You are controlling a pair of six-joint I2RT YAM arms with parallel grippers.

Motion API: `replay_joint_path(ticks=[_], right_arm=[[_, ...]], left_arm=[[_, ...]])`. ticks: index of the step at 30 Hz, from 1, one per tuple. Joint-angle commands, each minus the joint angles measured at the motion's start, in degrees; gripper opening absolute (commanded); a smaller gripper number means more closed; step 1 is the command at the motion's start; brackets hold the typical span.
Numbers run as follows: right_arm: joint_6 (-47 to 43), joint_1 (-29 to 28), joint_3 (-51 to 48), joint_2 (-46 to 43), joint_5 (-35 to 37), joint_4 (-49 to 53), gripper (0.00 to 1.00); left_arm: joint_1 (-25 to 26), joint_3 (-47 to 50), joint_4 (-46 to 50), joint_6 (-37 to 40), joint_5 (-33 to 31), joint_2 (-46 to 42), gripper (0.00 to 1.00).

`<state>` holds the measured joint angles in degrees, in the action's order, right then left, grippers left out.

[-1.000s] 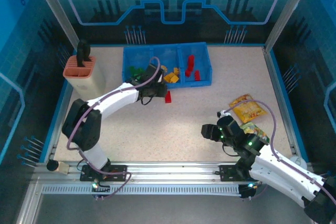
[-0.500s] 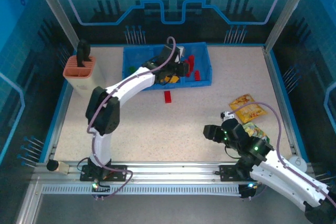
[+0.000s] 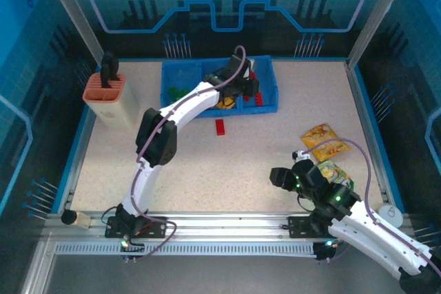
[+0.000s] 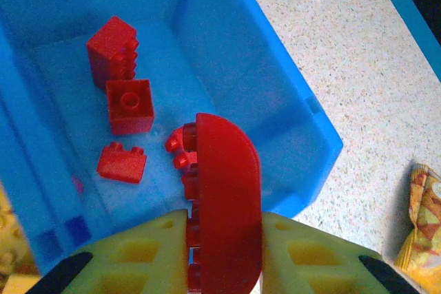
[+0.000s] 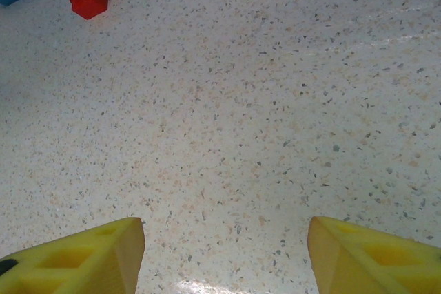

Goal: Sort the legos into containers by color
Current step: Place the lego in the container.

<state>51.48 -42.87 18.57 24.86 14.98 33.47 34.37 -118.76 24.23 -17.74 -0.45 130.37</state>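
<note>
Red is what your left gripper (image 4: 224, 242) is pinching: a curved red piece (image 4: 224, 191), squeezed tight between its two yellow fingers (image 4: 138, 253). Its long side runs along the fingers, out toward the tray (image 4: 303, 125). Right under it is the tray's right-hand box, where at least four red legos (image 4: 129, 105) lie. So the piece is over the right spot, and I think you only need to let go. One more red brick (image 3: 220, 127) lies on the table (image 3: 275, 142), just in front of the tray, its long side pointing near to far. Your left gripper is closer to it. Your right gripper (image 5: 226, 239) is spread wide, holds nothing, and hangs over bare table, well away.
</note>
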Motion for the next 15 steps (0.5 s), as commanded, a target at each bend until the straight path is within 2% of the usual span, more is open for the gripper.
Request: replay_joint_path(ticks=[1, 5, 8, 10, 13, 15], right_arm=[[0.38, -1.01, 0.80, 0.14, 0.93, 0.78, 0.65], [0.01, -1.01, 1.59, 0.01, 1.01, 1.43, 0.65], [-0.09, -1.06, 1.74, 0.01, 0.85, 1.42, 0.65], [-0.04, -1.05, 1.71, 0.10, 0.77, 1.20, 0.65], [0.03, -1.16, 1.77, 0.36, 0.60, 0.87, 0.65], [0.06, -1.14, 1.74, 0.79, 0.54, 0.31, 0.65]], left_arm=[[0.48, -4.62, 4.81, 2.43, -2.09, 3.77, 0.28], [0.69, -4.99, 4.65, 2.18, -2.27, 4.72, 0.29], [1.08, -4.95, 4.64, 2.72, -2.37, 4.57, 0.37], [1.39, -5.25, 4.70, 3.68, -1.48, 3.92, 0.46], [2.09, -4.95, 4.46, 5.34, -0.97, 1.29, 0.66], [2.43, -4.84, 4.49, 6.22, -1.72, -0.80, 0.71]])
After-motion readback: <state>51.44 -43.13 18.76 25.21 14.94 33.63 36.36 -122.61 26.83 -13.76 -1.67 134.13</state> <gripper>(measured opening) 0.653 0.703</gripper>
